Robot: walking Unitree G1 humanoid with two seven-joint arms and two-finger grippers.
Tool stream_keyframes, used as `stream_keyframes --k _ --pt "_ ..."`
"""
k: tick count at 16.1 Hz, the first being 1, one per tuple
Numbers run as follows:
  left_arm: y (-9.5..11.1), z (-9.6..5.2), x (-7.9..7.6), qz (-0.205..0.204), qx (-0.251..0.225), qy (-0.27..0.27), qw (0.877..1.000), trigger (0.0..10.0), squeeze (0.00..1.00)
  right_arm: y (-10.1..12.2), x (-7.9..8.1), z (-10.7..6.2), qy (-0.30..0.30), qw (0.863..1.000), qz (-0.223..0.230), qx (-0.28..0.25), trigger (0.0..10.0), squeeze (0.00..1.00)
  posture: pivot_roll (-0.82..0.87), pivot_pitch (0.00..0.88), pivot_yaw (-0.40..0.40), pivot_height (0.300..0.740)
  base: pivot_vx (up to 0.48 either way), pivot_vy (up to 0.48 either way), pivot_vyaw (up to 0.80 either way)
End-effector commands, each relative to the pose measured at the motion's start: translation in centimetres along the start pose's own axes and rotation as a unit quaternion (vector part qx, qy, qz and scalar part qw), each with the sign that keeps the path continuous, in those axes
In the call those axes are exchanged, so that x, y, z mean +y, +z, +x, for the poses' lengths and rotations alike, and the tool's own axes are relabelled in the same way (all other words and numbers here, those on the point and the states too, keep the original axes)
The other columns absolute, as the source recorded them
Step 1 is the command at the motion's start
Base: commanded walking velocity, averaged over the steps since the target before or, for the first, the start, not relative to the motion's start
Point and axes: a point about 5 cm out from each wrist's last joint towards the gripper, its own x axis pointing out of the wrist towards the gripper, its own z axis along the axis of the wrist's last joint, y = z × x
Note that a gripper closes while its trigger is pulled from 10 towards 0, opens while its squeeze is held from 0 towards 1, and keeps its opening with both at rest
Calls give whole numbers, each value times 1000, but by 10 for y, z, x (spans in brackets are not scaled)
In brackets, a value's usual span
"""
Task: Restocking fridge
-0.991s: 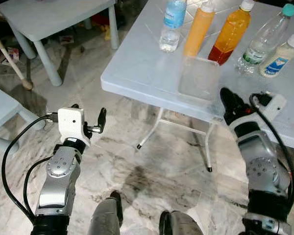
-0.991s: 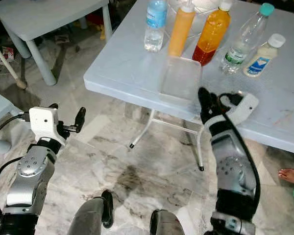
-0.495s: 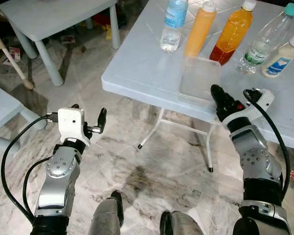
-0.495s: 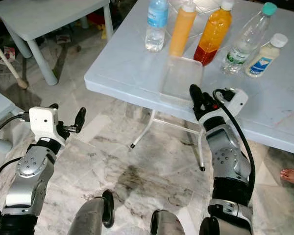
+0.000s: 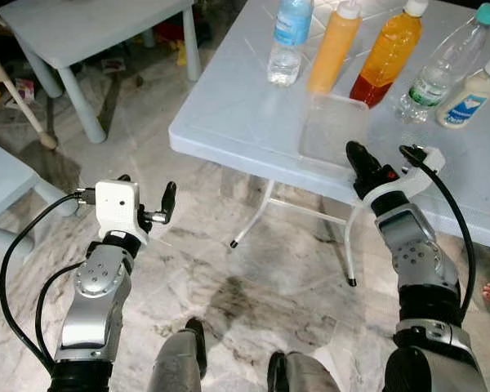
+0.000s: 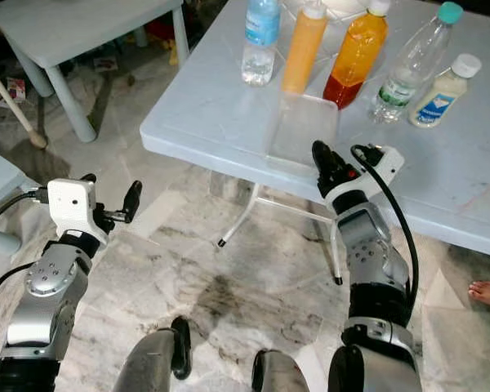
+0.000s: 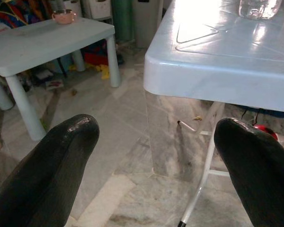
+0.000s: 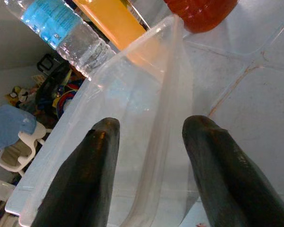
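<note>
Clear plastic tray (image 5: 333, 129) sits at the near edge of the pale table (image 5: 229, 106), in front of 5 bottles. Right gripper (image 8: 149, 165) straddles its side wall, fingers spread but not closed; a shallow bite could tip it off the edge. Left gripper (image 7: 151, 156) hangs wide open, idle.

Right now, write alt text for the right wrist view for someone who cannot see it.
The right claw is open, its two black fingers straddling the wall of a clear plastic tray on a pale table. Beyond the tray stand a water bottle and two orange bottles.
</note>
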Motion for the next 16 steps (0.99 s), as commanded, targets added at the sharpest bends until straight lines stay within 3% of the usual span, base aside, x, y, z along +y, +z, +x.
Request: stream_keyframes --k 1,10,14,16 --pt "2 -3 1 5 -2 -1 1000 10000 0 3 -5 -1 -8 1000 2 -6 0 0 78 207 5 740 0 0 0" --pt "3 -2 1 5 -4 1 1000 10000 0 -2 -14 -2 -37 999 7 -2 0 0 74 205 2 740 0 0 0" --pt "6 1 2 7 -8 3 1000 10000 0 5 -9 2 -44 999 3 -11 0 0 68 220 2 740 0 0 0" --pt "13 4 2 10 -17 3 1000 10000 0 13 -4 5 -59 998 -20 -12 0 0 62 239 -1 740 0 0 0"
